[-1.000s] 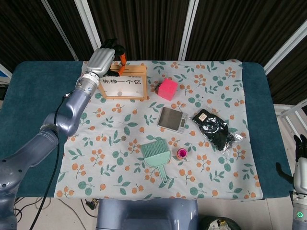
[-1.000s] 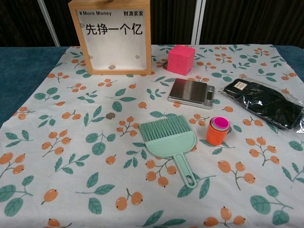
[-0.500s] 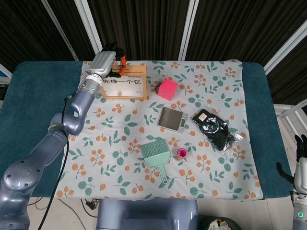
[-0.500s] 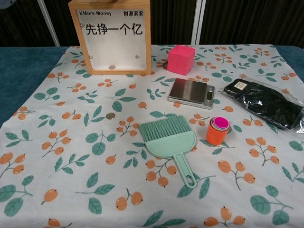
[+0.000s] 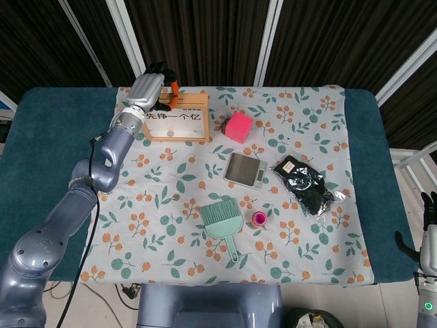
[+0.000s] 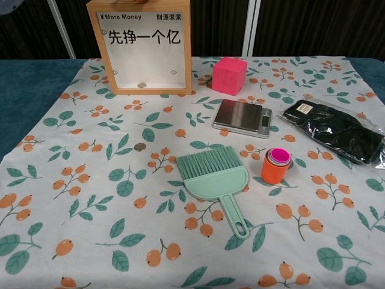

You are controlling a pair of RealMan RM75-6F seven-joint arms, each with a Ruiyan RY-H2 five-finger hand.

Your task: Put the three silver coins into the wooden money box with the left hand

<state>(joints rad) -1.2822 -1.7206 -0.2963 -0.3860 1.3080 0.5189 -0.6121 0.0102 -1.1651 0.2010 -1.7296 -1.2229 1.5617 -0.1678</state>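
The wooden money box (image 5: pixel 179 117) stands at the back left of the cloth, its white front panel (image 6: pixel 144 45) facing me. One silver coin (image 6: pixel 142 85) lies inside it at the bottom. Another silver coin (image 6: pixel 139 146) lies on the cloth in front of the box, also seen in the head view (image 5: pixel 176 197). My left hand (image 5: pixel 151 85) hovers over the box's top left edge with its fingers curled down toward the top. Whether it holds a coin is hidden. My right hand (image 5: pixel 429 239) hangs off the table's right front corner, holding nothing.
A pink cube (image 5: pixel 239 126) stands right of the box. A silver scale (image 5: pixel 245 170), a black packet (image 5: pixel 306 183), a mint brush (image 5: pixel 222 222) and stacked cups (image 5: pixel 259 219) fill the middle and right of the floral cloth (image 5: pixel 307 109).
My left hand has lowered slightly toward the top of the box and its forearm has swung a little. The coins and the right hand have not moved.
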